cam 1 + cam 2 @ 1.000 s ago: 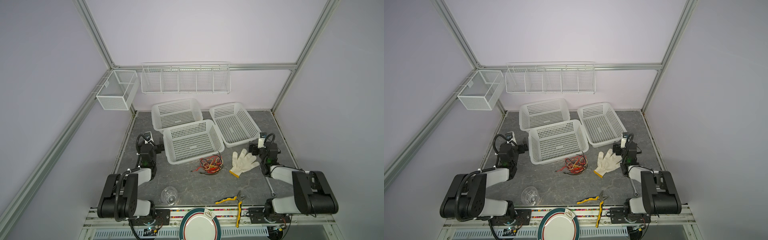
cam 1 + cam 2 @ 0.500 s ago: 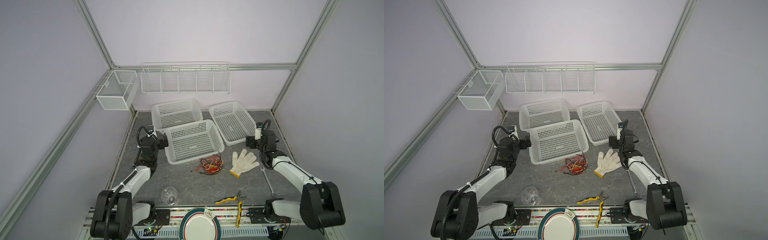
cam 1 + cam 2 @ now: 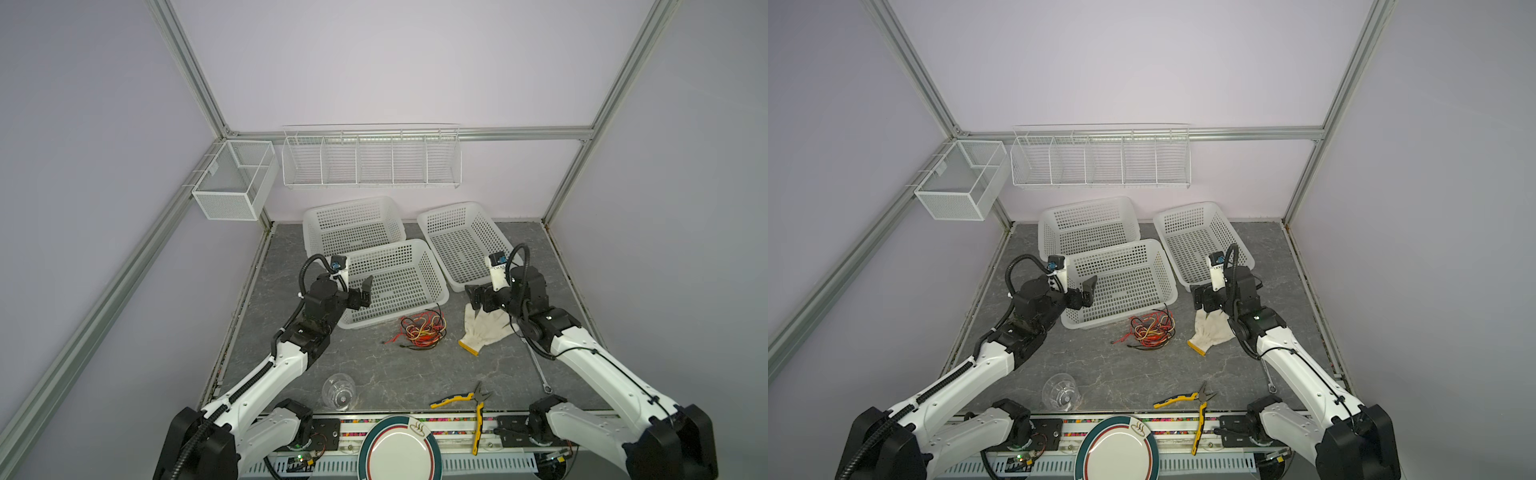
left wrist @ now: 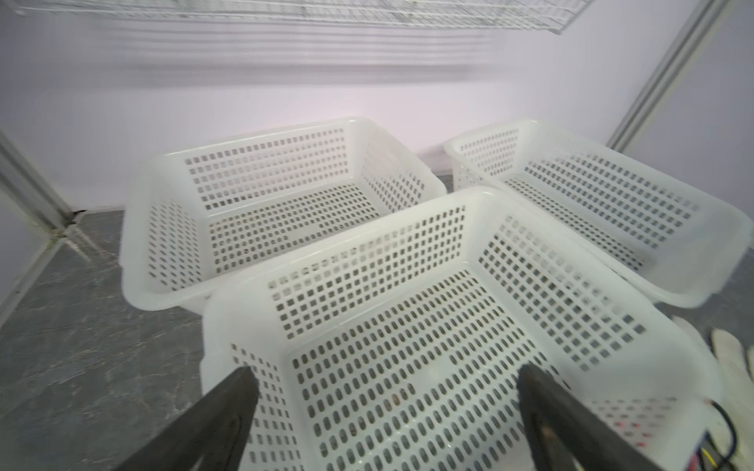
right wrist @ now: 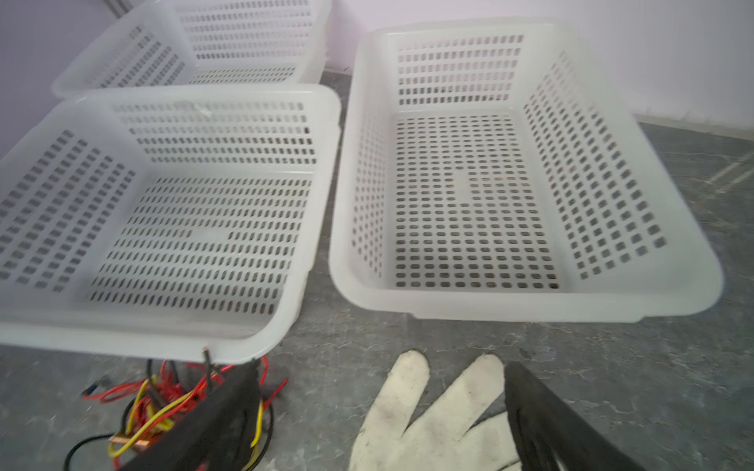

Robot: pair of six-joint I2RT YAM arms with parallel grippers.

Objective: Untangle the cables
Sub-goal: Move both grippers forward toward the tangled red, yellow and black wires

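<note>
In a top view, the front basket [image 3: 386,248] sits centre frame. My left gripper [image 3: 364,294] hovers over its left side, jaws spread; right gripper [image 3: 474,300] is spread too, above the glove [image 3: 484,332]. The cables [image 3: 422,330] lie tangled just below the basket, left of the glove.

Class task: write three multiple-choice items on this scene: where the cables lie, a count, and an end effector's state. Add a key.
1. Where do the cables lie? A on the plate; B on the table beside the glove; C in the wall rack.
2. How many white baskets stand on the table? A two; B three; C four.
3. The left end effector is: A shut on a cable; B shut on the glove; C open, empty.
Key: 1 B, the bundle lies on tabletop by the glove; 2 B, both top views show three; 3 C, its jaws stand wide apart, nothing between.
</note>
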